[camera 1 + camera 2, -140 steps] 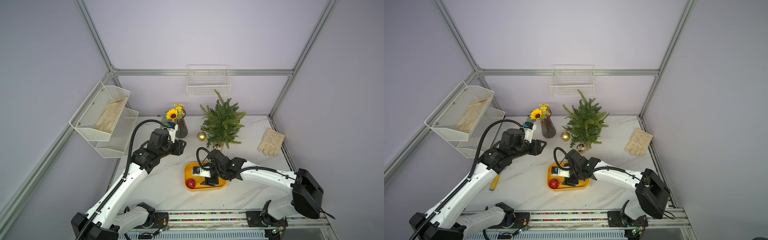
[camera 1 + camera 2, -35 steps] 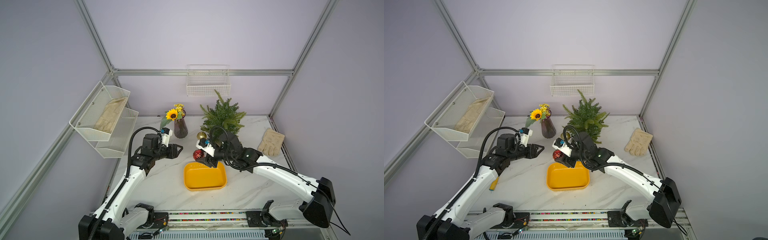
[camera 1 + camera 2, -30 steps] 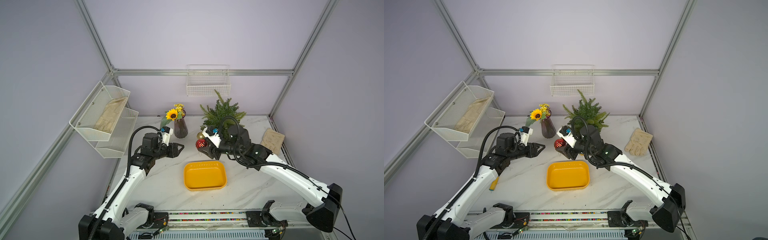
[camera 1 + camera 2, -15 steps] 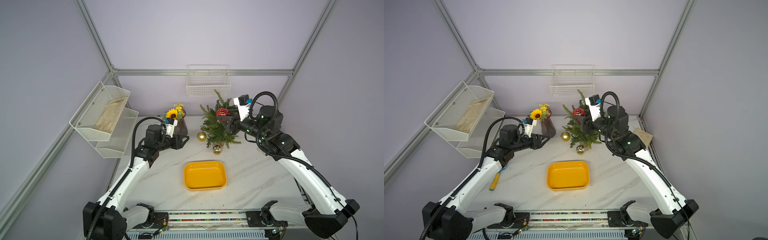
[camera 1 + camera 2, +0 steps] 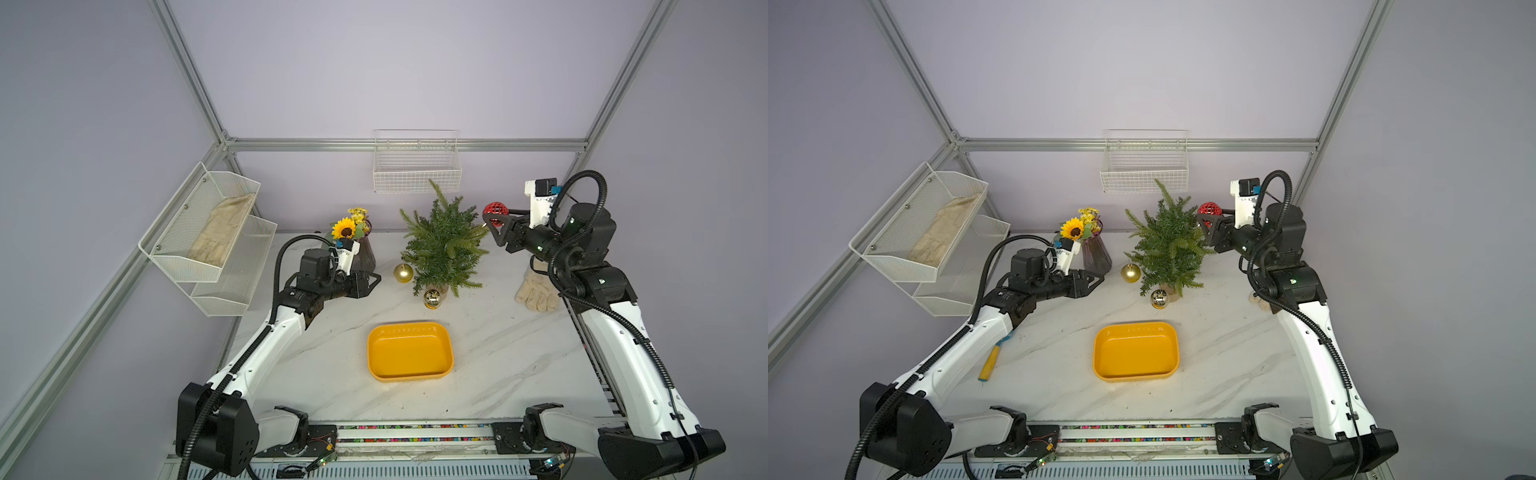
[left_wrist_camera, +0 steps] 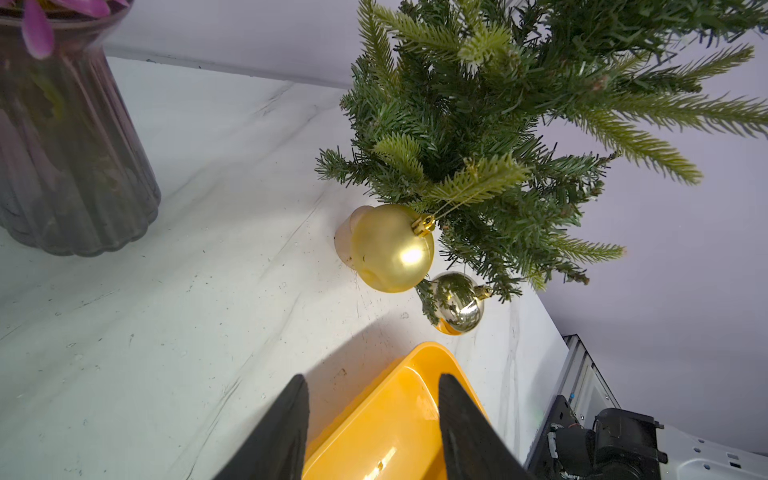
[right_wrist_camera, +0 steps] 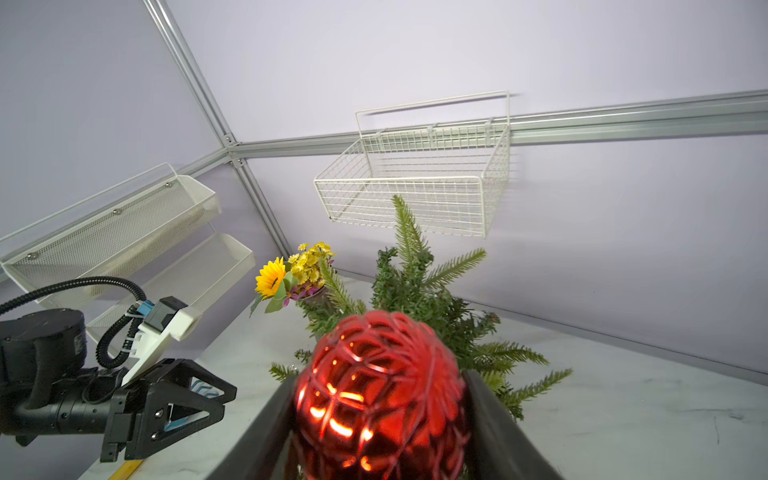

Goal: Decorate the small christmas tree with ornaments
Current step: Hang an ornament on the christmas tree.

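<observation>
One ornament left: right fingers clamp the patterned red bauble, lifted from yellow tray up beside small green fir; left fingers half-open, empty.

Even bright light, soft shadows, red ornament glinting, wire basket sharp

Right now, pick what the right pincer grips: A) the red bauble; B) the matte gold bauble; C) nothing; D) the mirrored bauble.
A: the right pincer is shut on the red bauble beside the small christmas tree, while the matte gold bauble and the mirrored bauble sit at its lower branches.
</observation>
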Available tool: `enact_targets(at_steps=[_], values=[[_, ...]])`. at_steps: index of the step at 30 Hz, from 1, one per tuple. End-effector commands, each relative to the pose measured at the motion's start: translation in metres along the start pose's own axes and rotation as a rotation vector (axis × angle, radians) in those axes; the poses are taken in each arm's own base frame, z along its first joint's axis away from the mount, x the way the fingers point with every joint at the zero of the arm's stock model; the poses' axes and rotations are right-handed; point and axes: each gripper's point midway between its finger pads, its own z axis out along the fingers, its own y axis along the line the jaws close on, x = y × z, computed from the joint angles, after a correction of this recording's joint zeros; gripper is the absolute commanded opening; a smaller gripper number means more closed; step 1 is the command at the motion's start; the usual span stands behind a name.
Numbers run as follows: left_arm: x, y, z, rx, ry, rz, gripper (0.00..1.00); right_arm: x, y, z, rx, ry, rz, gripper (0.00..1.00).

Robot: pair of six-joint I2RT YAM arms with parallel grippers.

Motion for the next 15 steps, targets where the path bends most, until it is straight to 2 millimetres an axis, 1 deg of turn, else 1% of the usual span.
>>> enact_targets(at_steps=[1,5,10,15], values=[[-0.041,-0.028,-0.01,0.061,-0.098,0.057,0.51,-0.007,-0.002,0.002,-0.027,-0.005,0.038,0.46],[-0.04,-0.027,-0.009,0.059,-0.094,0.053,0.5,-0.006,-0.014,0.006,-0.002,-0.005,0.057,0.45],[-0.037,-0.025,-0.006,0.057,-0.087,0.046,0.5,-0.005,-0.022,0.013,-0.012,-0.002,0.074,0.45],[-0.037,-0.026,-0.007,0.056,-0.091,0.045,0.5,-0.005,-0.033,0.013,0.022,-0.008,0.088,0.44]])
